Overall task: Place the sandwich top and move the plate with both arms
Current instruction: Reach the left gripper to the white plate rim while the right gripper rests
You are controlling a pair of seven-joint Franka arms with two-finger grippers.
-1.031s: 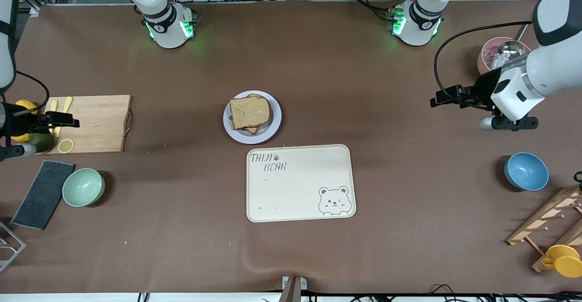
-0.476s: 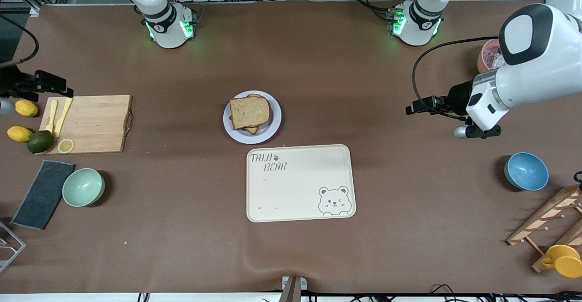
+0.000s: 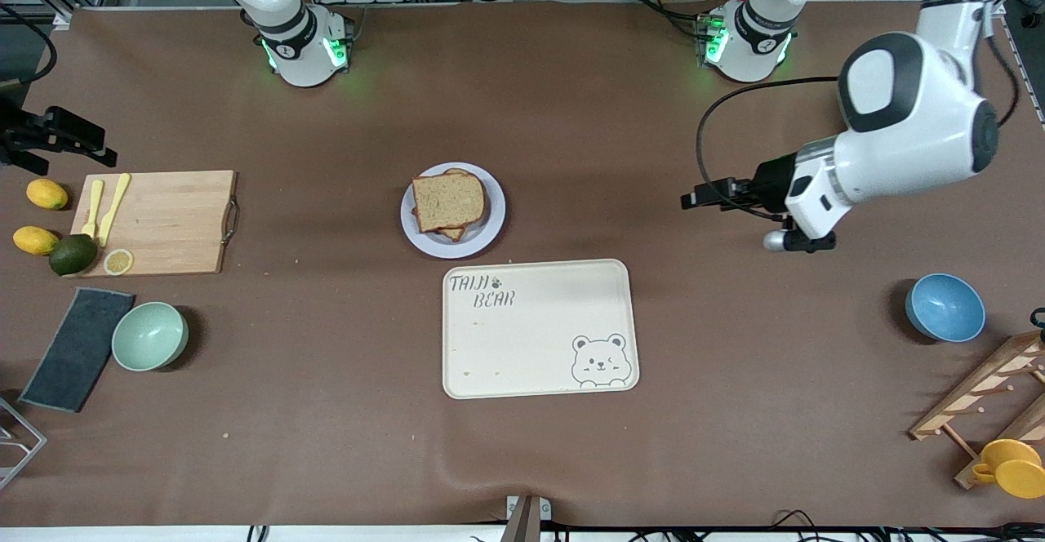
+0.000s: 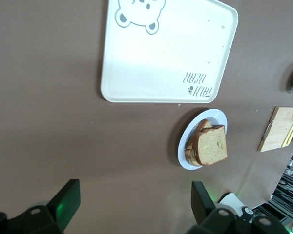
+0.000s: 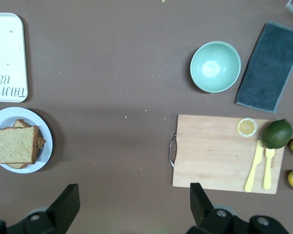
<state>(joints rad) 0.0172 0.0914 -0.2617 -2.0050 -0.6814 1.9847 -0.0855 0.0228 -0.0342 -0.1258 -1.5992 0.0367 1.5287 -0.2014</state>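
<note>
Both arms have shifted since the earlier frames: the left gripper (image 3: 694, 198) has travelled in over the bare brown table toward the plate (image 3: 492, 224), and the right gripper (image 3: 102, 154) has drawn back to hang just above the wooden cutting board's (image 3: 167, 219) corner. Each gripper's black fingers (image 4: 68, 202) stand spread wide with nothing between them, the right's fingers (image 5: 63, 202) likewise.

The sandwich top (image 3: 447, 201), a square speckled slice with a darker crust, lies flat on the stack of bread on the round, pale, smooth plate, slightly askew so a lower slice peeks out at one corner. The plate sits mid-table, just beside the edge of the cream rounded-rectangle bear-print tray (image 3: 539, 346), which lies nearer the front camera. From the plate, the cutting board lies toward the right arm's end of the table, well apart.
</note>
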